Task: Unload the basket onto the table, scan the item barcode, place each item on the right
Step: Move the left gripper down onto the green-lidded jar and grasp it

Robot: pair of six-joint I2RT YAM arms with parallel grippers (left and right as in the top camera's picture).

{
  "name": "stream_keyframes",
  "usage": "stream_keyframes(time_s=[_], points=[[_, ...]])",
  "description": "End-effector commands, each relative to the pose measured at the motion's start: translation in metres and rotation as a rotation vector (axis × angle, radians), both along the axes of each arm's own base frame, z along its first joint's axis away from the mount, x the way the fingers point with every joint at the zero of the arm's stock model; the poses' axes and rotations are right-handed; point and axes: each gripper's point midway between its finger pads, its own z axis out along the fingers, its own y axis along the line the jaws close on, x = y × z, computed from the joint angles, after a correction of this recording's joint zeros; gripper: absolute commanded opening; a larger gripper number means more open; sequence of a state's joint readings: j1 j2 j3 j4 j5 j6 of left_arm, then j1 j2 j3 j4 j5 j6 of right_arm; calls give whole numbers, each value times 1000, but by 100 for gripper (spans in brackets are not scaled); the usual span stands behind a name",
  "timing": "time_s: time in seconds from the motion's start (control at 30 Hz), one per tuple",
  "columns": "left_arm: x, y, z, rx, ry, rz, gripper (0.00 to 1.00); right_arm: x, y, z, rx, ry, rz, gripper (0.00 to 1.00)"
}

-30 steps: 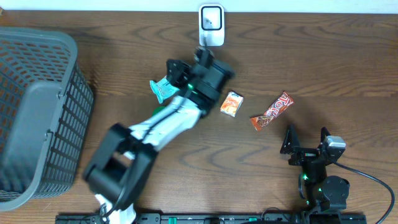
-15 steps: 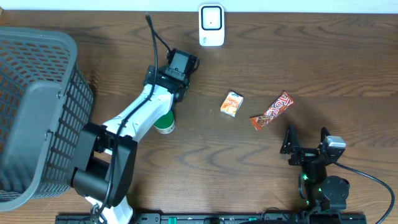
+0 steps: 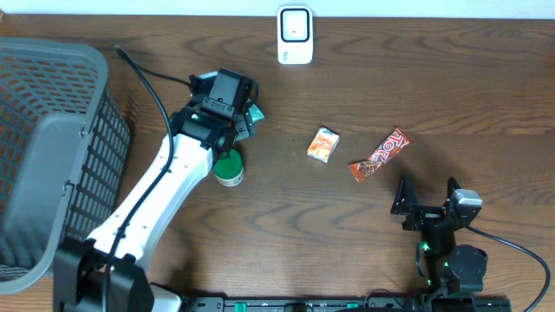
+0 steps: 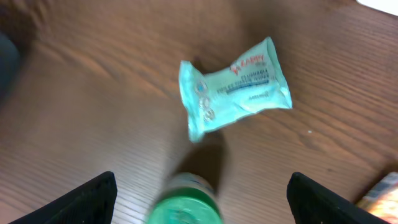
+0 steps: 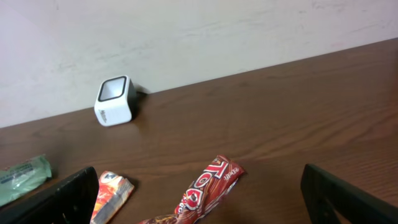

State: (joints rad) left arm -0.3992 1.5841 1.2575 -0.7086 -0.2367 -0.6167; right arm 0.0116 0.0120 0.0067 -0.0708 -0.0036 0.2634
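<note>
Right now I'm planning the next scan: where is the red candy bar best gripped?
Grip the red candy bar at mid-length, across its narrow width, coming straight down from above. It lies flat and slanted on the table, so the jaws should probably turn square to its length.

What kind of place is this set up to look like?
Probably a mock shop checkout: a white barcode scanner, a grey basket and wrapped snacks on a wooden table.

You get even, soft light overhead; your left wrist view smears with motion blur, the green lid (image 4: 185, 202) especially
</note>
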Motion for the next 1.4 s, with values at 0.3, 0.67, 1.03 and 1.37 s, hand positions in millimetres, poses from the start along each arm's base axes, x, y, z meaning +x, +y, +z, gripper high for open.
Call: stream_keyframes(time_s=[0.3,0.67,1.03,1.37], points=[[-16,1,-38,-154,169,188,88,0,2,-1,9,1,6,99],[-40,3,-46,-180,288,210,88,0,2,-1,9,1,6,99],[-66,7,-69,-166,382,216,88,0,2,-1,9,1,6,99],[-65,-1,-83,-212,383,201,88,0,2,-1,9,1,6,99]])
